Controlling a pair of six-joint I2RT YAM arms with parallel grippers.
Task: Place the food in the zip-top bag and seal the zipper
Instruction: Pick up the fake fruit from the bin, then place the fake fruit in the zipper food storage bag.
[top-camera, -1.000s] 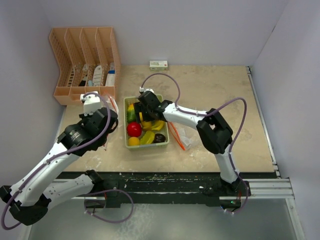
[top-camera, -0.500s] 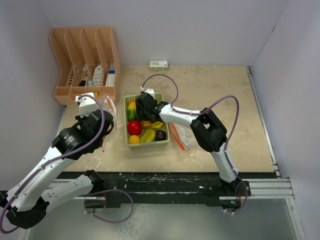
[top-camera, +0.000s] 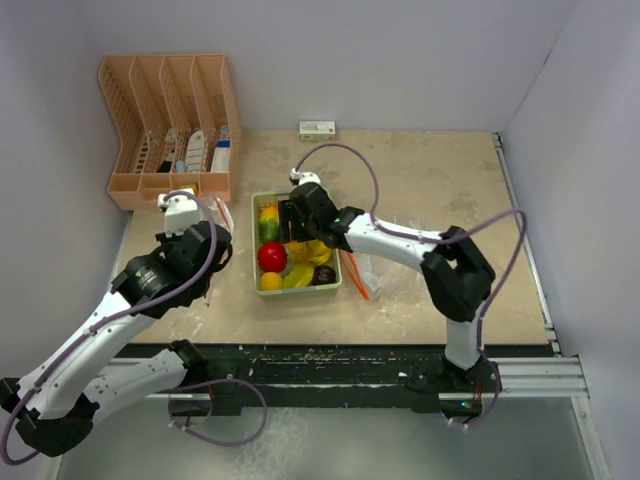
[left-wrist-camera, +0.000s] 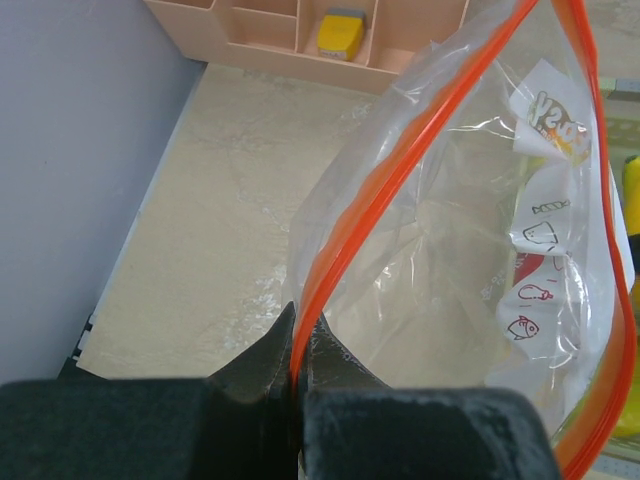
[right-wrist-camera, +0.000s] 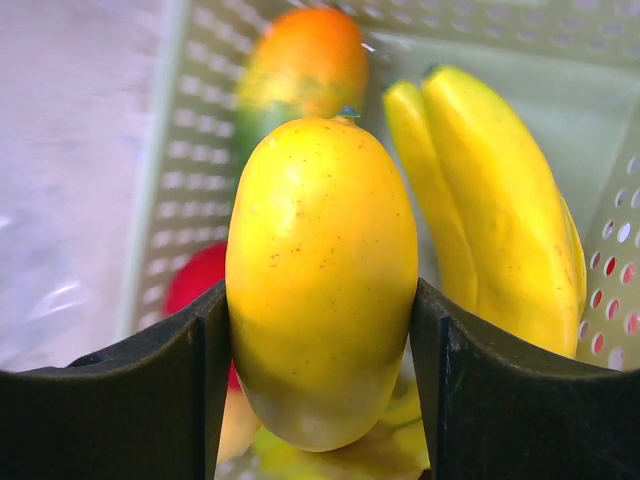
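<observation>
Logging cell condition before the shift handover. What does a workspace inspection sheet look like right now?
Surface: beige table, pale scuffs.
Job's things: bananas, green-red mango, red apple in green tray; zip-top bag open, zipper unsealed.
Clutter: orange file organiser, small white box at back wall.
Tools: left tool pinches the zipper; right tool grips yellow mango over the tray.
Cables: purple cables loop over both arms.
Surroundings: white walls on three sides.

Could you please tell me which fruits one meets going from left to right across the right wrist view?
red apple → yellow mango → bananas. The green-red mango lies directly beyond the yellow one, so it is left out.
</observation>
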